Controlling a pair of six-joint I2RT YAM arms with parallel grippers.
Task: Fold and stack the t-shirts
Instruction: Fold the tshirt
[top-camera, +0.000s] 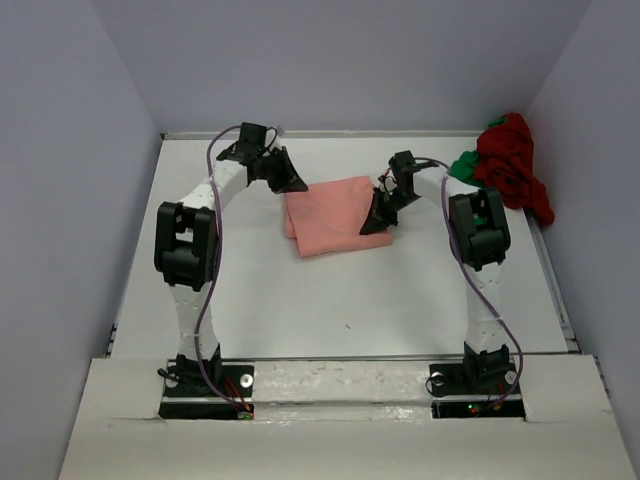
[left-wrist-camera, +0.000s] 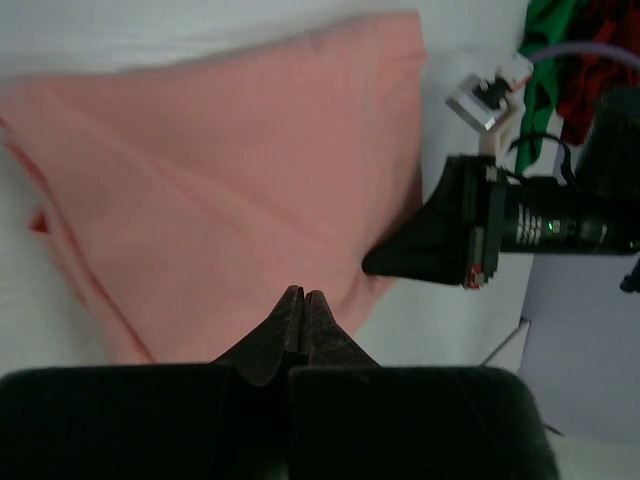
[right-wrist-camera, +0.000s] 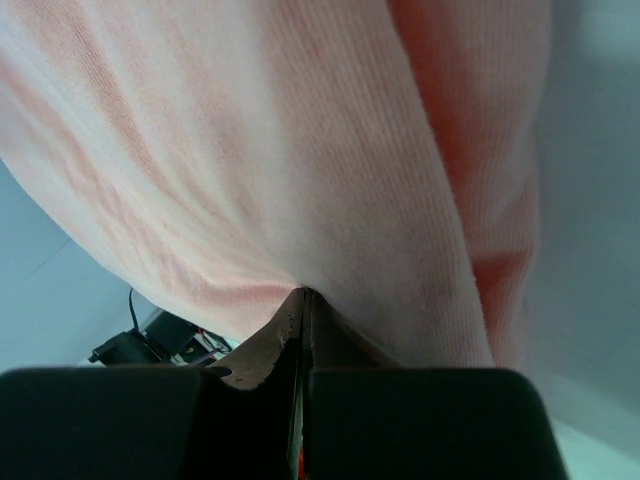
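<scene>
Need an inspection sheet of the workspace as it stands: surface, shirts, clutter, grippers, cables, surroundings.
Surface: white table, flat, no stains seen.
Job's things: pink shirt folded, lying flat at far centre. Dark red shirt and green shirt bunched together unfolded at the far right corner.
Clutter: nothing seen except a small dark speck.
Grippers: left gripper shut, tips at the pink shirt's left side. Right gripper shut, tips against its right side. Unclear whether either pinches cloth.
Cables: purple cables run along both arms, off the shirts.
Surroundings: plain pale walls on three sides.
</scene>
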